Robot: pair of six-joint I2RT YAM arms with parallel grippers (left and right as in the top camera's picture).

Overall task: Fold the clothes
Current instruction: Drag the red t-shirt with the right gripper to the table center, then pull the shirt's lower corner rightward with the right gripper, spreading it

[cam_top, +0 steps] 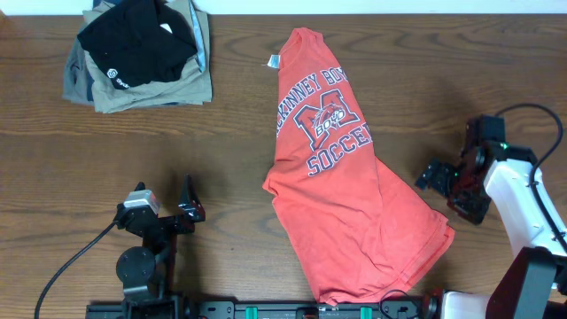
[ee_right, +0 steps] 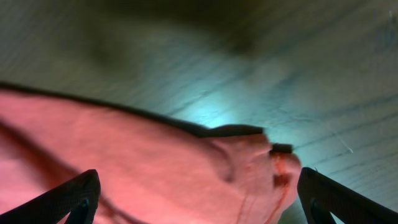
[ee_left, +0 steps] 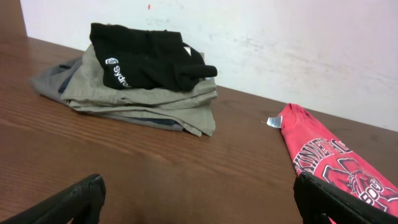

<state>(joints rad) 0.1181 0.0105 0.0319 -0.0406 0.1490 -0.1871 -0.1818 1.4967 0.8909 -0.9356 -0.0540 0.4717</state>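
two arms at the table (cam_top: 230,133) and neither one has hold of anything right now.

the red-orange t-shirt (cam_top: 354,195) lies print side up, middle to right of centre in the overhead frame. it runs on a slant, with the collar end near the top centre and the wide hem down at the lower right. the top half looks bunched in narrow. its white neck tag (cam_top: 274,61) sticks out at the upper left of the collar.

the left gripper (ee_left: 199,208) sits at the lower left of the overhead frame, well apart from the shirt. its jaws are spread wide with only bare wood between them.

the right gripper (ee_right: 199,199) is at the right edge of the overhead frame, just beside the shirt's right side. its jaws are as wide as they go too, and nothing is pinched. the right wrist view is blurry, but an edge of the red fabric lies below, between the two fingers (ee_right: 68,202). can't tell if they actually touch the cloth.

in the upper left corner of the overhead frame is a stack: a black garment (cam_top: 137,40) with a small white logo, on top of a khaki-grey garment (cam_top: 168,89).
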